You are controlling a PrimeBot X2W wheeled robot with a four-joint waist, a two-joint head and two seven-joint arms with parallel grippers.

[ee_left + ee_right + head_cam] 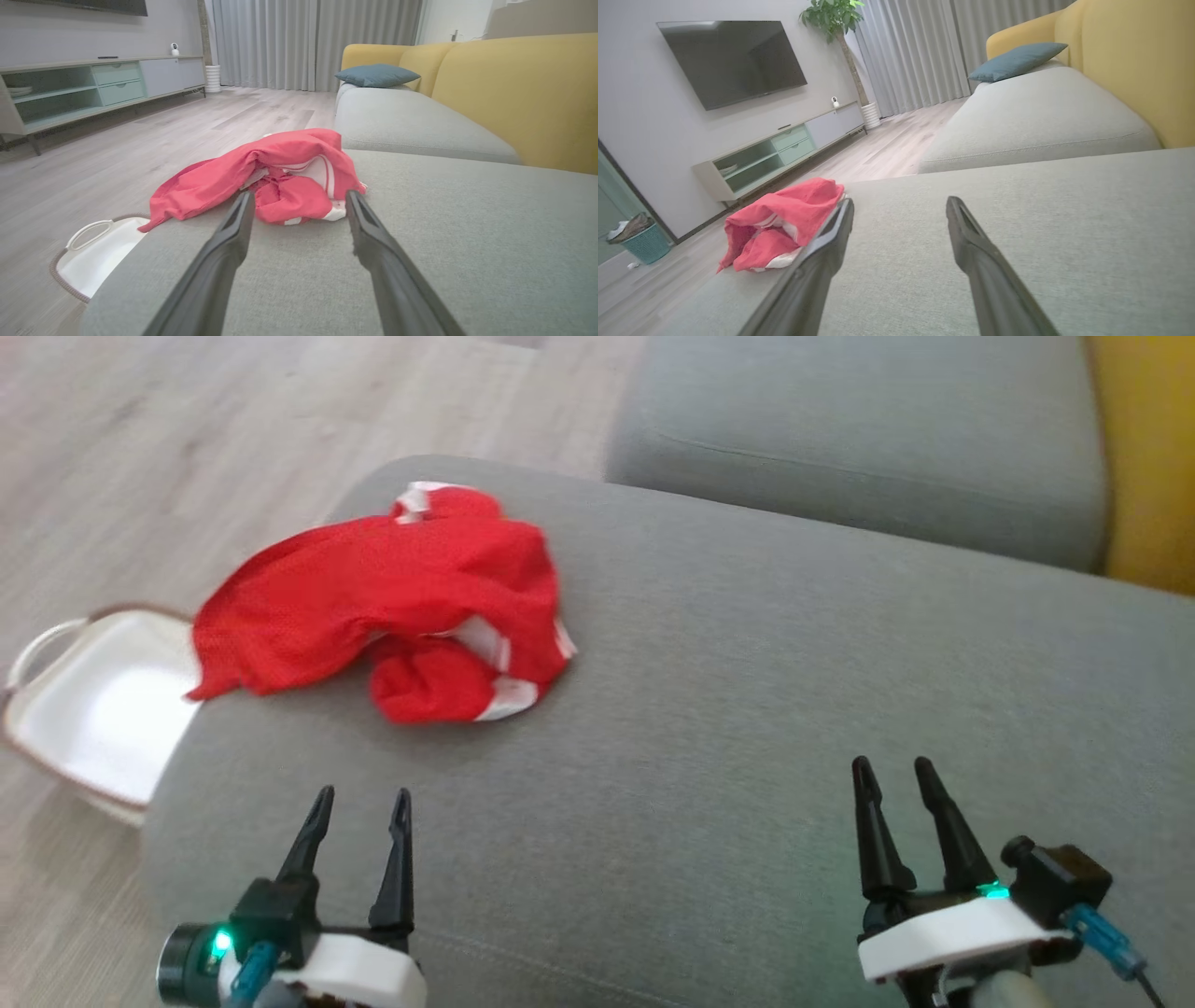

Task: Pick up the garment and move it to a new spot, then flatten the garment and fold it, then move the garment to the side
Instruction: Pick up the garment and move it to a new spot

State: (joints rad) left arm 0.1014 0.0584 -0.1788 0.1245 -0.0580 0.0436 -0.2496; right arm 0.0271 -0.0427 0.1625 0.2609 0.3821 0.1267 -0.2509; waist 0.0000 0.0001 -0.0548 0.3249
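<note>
Grey sofa seat (747, 709), wood floor (140, 448) (pale), red garment (392, 597)

A grey sofa seat (747, 728) carries a crumpled red garment (392, 597) at its rounded corner, with one end drooping over the seat's edge. A white basket (93, 709) stands on the wooden floor (187, 429) beside the seat.

Soft, even daylight fills the room; the curtains (308, 42) on the far side glow pale. Shadows are faint, just a thin one under the garment (392, 588). The white basket (103, 709) on the left is blown out. The head view is slightly soft. Wrist views bend at the edges, and the near fingers (219, 261) are blurred.
</note>
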